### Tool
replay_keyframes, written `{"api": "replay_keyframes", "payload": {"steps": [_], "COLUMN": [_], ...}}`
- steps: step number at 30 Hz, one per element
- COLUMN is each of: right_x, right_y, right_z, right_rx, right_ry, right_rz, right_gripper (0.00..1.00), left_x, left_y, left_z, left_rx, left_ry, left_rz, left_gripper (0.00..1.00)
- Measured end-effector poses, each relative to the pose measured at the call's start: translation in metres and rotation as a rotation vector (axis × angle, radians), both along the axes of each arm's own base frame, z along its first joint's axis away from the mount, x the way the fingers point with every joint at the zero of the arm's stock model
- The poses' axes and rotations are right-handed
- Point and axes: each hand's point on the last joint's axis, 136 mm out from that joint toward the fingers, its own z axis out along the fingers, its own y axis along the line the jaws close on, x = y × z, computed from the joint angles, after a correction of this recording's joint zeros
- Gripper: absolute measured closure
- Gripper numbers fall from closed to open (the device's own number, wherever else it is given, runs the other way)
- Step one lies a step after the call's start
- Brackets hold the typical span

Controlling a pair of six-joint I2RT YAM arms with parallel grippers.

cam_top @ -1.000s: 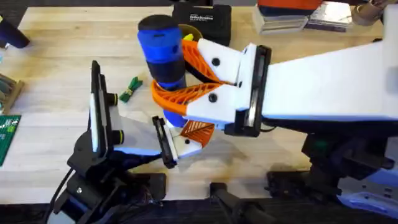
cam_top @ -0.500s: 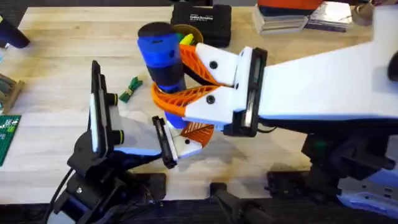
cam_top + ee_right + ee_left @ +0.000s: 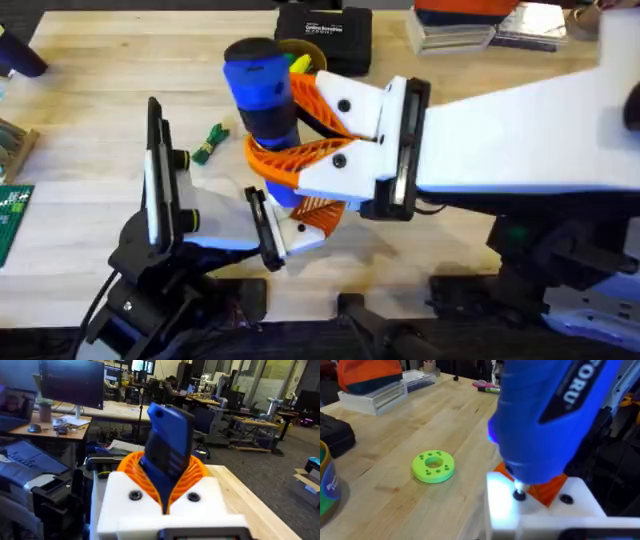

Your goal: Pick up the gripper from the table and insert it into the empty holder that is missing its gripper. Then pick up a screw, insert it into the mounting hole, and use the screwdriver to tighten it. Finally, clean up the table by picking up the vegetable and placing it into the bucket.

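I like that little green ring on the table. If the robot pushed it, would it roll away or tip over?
Probably neither. The green ring lies flat on the table, so a push would most likely just slide it. It looks like stiff plastic with small holes, so it should keep its shape. Stood on its edge, though, it could well roll.
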Motion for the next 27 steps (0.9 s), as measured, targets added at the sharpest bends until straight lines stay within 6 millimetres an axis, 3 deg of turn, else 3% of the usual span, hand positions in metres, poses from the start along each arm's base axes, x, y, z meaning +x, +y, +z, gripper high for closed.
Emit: {"api": "replay_keyframes", "payload": {"steps": [13, 18, 20, 27], "right_x": [-0.001, -0.01, -0.01, 0.002], "right_y": [-0.001, -0.019, -0.026, -0.025], "right_z": [0.005, 0.048, 0.056, 0.045], "right_rx": [0.018, 0.188, 0.213, 0.168], "right_ry": [-0.013, -0.133, -0.153, -0.115], "right_rz": [0.0, -0.006, -0.02, -0.044], "right_gripper": [0.971, 0.971, 0.971, 0.971], "left_x": [0.0, 0.0, 0.0, 0.0], "left_y": [0.0, 0.0, 0.0, 0.0], "left_z": [0.0, 0.0, 0.0, 0.0], "left_rx": [0.0, 0.0, 0.0, 0.0], "left_ry": [-0.001, -0.001, -0.001, -0.001], "left_rz": [0.0, 0.0, 0.0, 0.0], "left_gripper": [0.995, 0.995, 0.995, 0.995]}}
